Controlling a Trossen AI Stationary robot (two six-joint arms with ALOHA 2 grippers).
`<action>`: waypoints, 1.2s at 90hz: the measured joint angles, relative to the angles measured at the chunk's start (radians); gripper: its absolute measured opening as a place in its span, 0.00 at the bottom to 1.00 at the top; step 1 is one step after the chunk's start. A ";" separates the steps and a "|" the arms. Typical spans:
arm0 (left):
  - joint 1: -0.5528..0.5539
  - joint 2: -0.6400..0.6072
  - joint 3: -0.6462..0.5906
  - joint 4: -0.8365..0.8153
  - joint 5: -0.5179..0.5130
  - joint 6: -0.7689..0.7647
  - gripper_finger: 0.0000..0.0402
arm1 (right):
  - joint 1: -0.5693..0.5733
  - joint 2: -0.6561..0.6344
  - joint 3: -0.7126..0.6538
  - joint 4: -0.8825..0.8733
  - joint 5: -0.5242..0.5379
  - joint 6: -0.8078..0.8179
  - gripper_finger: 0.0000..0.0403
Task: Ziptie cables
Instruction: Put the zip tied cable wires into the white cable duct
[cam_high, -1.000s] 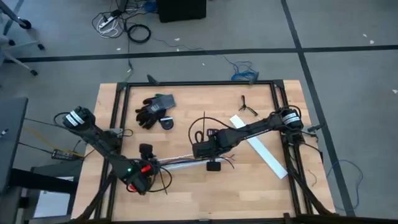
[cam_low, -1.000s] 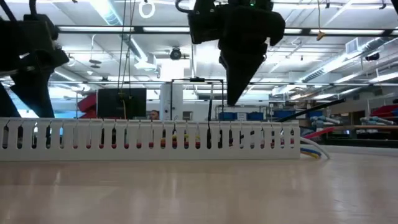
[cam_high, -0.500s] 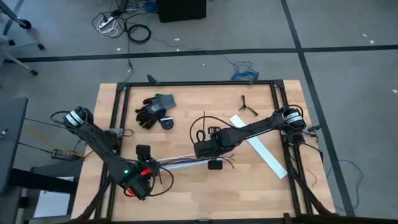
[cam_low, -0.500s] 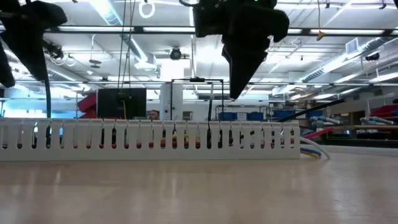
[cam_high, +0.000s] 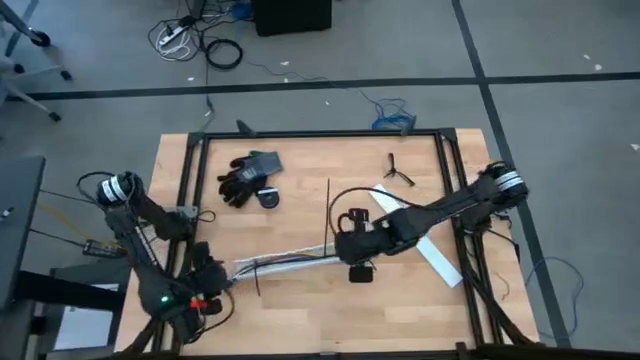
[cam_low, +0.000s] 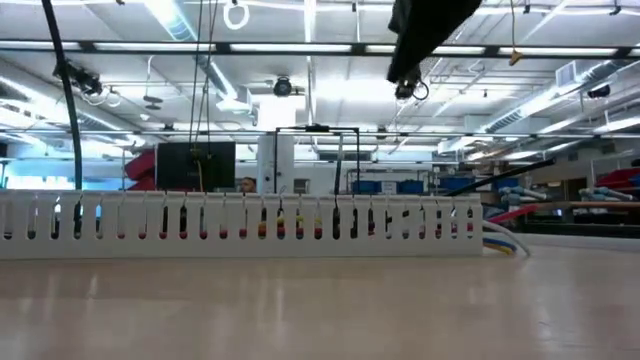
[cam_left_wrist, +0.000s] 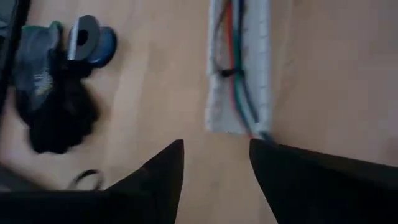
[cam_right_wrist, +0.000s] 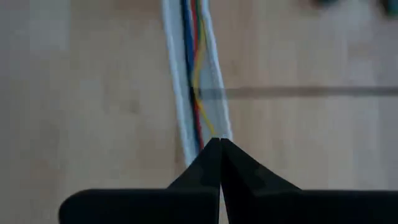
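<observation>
Your right gripper (cam_right_wrist: 219, 144) hovered with fingers pressed together, holding nothing, over the white slotted channel (cam_high: 290, 263) where the cables (cam_right_wrist: 194, 74) lay. Your left gripper (cam_left_wrist: 214, 155), fingers parted and empty, hung off the channel's opposite end. Since a second earlier, both arms had pulled away from the channel's middle. The thin black ziptie (cam_high: 328, 212) was in the channel at the cables, its long tail sticking out.
</observation>
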 joint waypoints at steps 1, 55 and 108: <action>-0.005 0.000 -0.005 0.015 -0.010 -0.005 0.44 | 0.001 -0.005 -0.018 0.041 -0.008 -0.003 0.00; 0.063 0.005 -0.093 0.315 -0.424 0.006 0.44 | -0.074 0.115 -0.220 0.875 -0.069 -0.183 0.03; 0.376 0.031 -0.092 0.376 -0.478 0.248 0.48 | -0.074 0.001 -0.219 0.493 0.019 -0.383 0.15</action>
